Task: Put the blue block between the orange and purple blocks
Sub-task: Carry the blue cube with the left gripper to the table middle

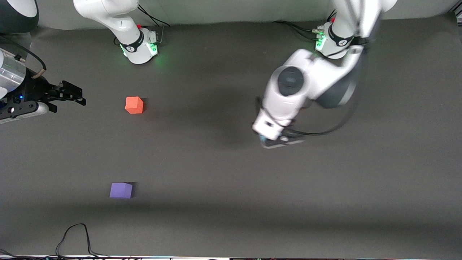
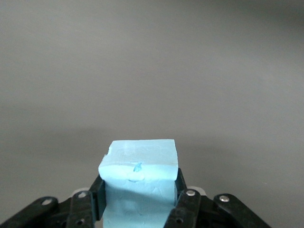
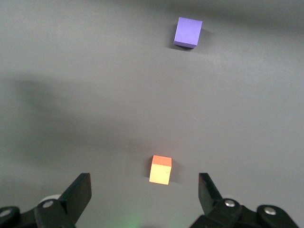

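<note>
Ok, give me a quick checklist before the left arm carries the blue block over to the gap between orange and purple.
1. Grip: left gripper shut on the blue block, a finger on each side: ok.
2. Block square in the fingers: ok.
3. Gap between orange block and purple block bare: ok.
4. Right gripper open, waiting at the right arm's end of the table, not over the gap: ok.
5. Block lifted off the table: ok.

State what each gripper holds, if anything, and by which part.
The left gripper holds the blue block, its fingers clamped on two opposite side faces. The right gripper is open and holds nothing.
</note>
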### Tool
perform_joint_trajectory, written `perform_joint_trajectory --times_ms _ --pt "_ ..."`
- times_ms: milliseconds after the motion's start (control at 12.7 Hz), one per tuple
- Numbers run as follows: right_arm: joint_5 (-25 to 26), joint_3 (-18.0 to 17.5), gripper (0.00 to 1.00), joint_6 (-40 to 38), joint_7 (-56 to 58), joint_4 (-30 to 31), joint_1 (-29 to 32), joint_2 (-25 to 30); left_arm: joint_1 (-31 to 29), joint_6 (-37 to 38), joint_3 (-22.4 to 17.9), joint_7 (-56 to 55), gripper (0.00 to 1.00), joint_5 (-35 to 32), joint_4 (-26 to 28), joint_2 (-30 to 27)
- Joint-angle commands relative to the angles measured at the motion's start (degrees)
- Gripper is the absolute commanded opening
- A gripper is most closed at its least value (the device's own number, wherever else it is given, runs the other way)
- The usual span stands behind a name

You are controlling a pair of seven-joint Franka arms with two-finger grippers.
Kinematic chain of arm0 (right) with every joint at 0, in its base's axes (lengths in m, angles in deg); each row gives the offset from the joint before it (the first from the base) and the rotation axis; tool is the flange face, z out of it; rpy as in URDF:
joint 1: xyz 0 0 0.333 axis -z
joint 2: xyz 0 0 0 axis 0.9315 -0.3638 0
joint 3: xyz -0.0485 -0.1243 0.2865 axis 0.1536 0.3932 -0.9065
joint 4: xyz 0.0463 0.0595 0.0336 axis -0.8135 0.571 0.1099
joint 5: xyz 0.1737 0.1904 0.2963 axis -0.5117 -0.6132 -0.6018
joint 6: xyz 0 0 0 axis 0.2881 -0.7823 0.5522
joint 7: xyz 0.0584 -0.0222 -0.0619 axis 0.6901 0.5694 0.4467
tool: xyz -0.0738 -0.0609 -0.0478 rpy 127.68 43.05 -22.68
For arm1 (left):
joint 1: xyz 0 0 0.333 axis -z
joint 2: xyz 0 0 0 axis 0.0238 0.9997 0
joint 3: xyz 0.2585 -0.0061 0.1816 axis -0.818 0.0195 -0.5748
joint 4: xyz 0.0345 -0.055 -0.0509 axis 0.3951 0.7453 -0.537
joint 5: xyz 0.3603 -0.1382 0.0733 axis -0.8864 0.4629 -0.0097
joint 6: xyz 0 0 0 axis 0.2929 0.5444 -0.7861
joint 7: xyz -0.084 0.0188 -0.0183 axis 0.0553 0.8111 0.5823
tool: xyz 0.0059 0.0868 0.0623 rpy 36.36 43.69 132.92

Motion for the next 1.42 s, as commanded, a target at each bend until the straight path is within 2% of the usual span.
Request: perform_joint_trajectory --times_ms 0,79,315,631,710,788,867,1183,1340 --pt "-0.9 0.3 1.00 -0.7 0.4 -0.4 -0.2 -0.3 7.7 -0.4 -1.2 -8.7 0.56 -5.6 -11.6 12.3" --pt "-0.9 0.3 1.00 -0.7 0.4 -0.4 -0.2 -0.3 9.4 -0.5 -1.2 -10.1 0.56 -7.0 -13.7 15.4" --pt "-0.9 0.3 1.00 -0.6 0.4 -0.4 -0.2 -0.4 12.7 -5.1 -1.5 -11.1 0.55 -8.5 -14.1 20.5" --pt "-0.9 0.3 1.00 -0.7 0.4 -0.3 -0.2 -0.4 14.0 -9.0 -1.6 -10.9 0.55 -8.6 -14.1 23.8" --pt "-0.9 0.3 1.00 -0.7 0.4 -0.3 -0.3 -0.4 14.0 -9.7 -1.6 -10.8 0.64 -8.6 -14.1 24.0" --pt "-0.9 0.3 1.00 -0.7 0.4 -0.3 -0.3 -0.4 13.9 -10.2 -1.6 -10.5 0.78 -9.1 -14.0 24.0" --pt "-0.9 0.3 1.00 -0.7 0.4 -0.3 -0.3 -0.4 13.6 -10.2 -1.6 -10.4 0.98 -10.0 -14.1 23.9" --pt "-0.9 0.3 1.00 -0.7 0.4 -0.1 -0.3 -0.4 8.5 -2.1 -0.1 -8.0 1.00 -8.2 -16.1 18.5" --pt "-0.9 0.2 1.00 -0.7 0.3 0.0 -0.4 -0.5 1.2 5.0 2.3 -0.3 1.00 -1.0 -17.2 13.0"
